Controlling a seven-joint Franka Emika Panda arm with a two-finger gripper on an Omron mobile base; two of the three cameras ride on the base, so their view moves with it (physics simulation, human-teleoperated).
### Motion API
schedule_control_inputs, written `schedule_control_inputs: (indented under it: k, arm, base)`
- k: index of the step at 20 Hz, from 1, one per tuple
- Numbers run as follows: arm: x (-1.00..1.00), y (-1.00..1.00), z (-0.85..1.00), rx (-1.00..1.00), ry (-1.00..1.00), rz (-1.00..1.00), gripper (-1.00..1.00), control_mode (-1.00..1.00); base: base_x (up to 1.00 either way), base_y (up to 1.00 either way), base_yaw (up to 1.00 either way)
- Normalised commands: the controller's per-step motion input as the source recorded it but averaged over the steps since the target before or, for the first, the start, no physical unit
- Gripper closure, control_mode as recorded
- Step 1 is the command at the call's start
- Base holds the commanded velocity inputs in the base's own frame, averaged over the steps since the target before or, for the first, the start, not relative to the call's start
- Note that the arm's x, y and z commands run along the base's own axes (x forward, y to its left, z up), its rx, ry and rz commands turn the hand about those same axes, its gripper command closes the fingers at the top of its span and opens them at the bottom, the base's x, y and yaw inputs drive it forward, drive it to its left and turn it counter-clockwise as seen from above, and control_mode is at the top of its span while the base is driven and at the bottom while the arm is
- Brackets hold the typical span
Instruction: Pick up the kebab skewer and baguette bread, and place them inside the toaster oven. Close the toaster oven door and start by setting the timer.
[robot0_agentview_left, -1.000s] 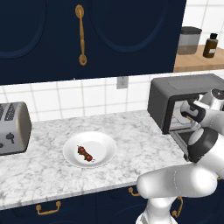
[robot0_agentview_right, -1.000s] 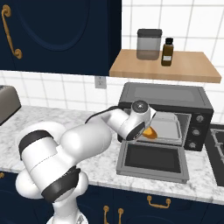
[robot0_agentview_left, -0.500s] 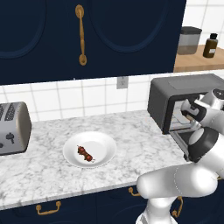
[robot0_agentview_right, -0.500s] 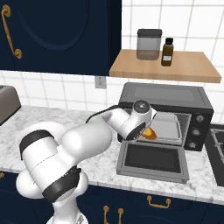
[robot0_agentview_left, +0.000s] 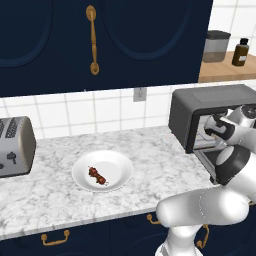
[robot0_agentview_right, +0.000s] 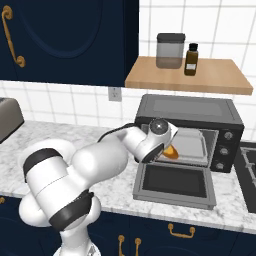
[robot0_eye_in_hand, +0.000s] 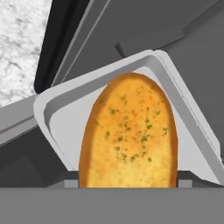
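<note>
The baguette bread, golden and herb-flecked, stands close before the hand, over the light grey tray inside the toaster oven. My gripper reaches into the oven mouth, shut on the baguette bread; the fingertips show on either side of the loaf in the hand view. The toaster oven door lies folded down flat on the counter. On the left side of the counter, the kebab skewer rests on the white plate. From the left base view the hand sits at the front of the toaster oven.
A silver two-slot toaster stands at the counter's far left. Above the oven, a wooden shelf carries a grey canister and a dark bottle. Dark blue cabinets hang overhead. A stove edge borders the oven's right.
</note>
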Motion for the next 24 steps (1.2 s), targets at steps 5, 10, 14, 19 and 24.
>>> schedule_control_inputs:
  k: [5, 10, 14, 19, 24]
  arm:
    - [0.11, -0.01, 0.46, 0.00, 0.01, 0.00, -1.00, -1.00]
    - [0.00, -0.04, 0.80, 0.00, 0.17, 0.00, -1.00, -1.00]
    - [0.00, -0.04, 0.75, 0.00, 0.10, 0.00, -1.00, -1.00]
    - [-0.01, -0.02, 0.44, 0.00, 0.00, 0.00, -1.00, -1.00]
    - [-0.82, 0.02, 0.24, 0.01, 0.07, -0.13, -1.00, -1.00]
  base:
    - [0.00, 0.00, 0.00]
    - [0.00, 0.00, 0.00]
    - [0.00, 0.00, 0.00]
    - [0.00, 0.00, 0.00]
    - [0.00, 0.00, 0.00]
